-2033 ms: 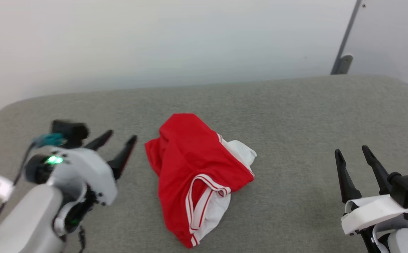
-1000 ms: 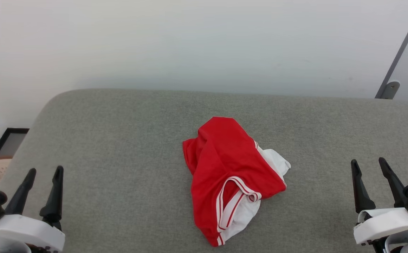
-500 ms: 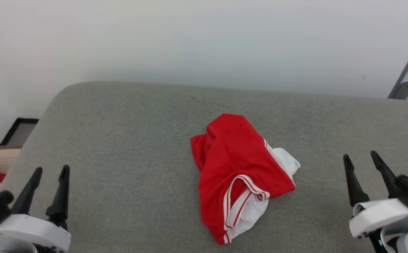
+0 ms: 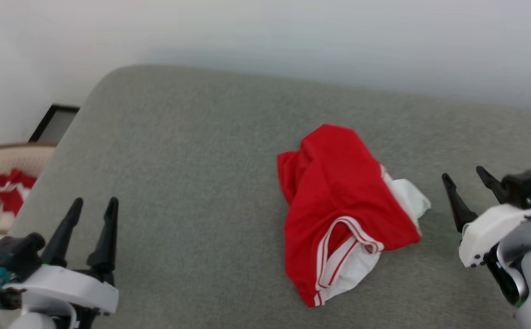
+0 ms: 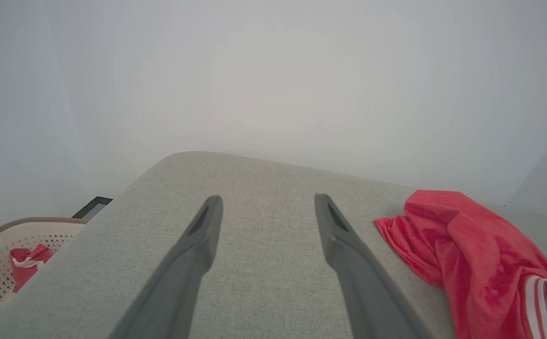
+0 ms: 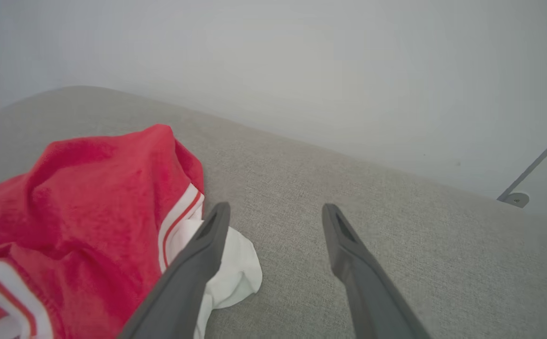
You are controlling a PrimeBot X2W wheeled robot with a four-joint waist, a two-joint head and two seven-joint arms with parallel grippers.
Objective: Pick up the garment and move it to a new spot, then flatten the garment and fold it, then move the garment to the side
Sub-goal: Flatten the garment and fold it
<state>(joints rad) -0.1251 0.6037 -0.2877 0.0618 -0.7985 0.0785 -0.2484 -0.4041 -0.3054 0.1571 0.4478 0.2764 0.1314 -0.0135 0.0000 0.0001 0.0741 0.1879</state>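
Rm/surface: plain pale wall (image 4: 265, 36) behind a grey fabric-covered worktop (image 4: 178, 183) with rounded corners. Off its left end stands a perforated basket (image 4: 13, 148) holding a smaller red cloth (image 4: 11, 189), w/ a dark frame (image 4: 52, 123) low against the wall.

Change, last 2 s: the head cam has swung, so the whole view shifted. Basket is now in shot and the garment (image 4: 338, 201) reads further right. That is a cam move, not a cloth move: heap shape is unchanged.
- Left gripper (image 4: 96, 201): was just beside the heap's left edge, now back at lower left, well apart from it. Jaws spread, nothing in them.
- Right gripper (image 4: 462, 172): has come in and tilted twd the heap. Jaws spread, nothing held. In the right wrist view one finger (image 6: 198, 263) overlaps the white sleeve (image 6: 235, 268); contact can't be told.

Garment posn: crumpled heap on the worktop, right of centre, red body up, striped trim and white sleeve on the near/right side.

Reading: relocation looks done and flatten + fold are not started. Prob. the right arm is lining up on the sleeve side. The left has a long reach back.
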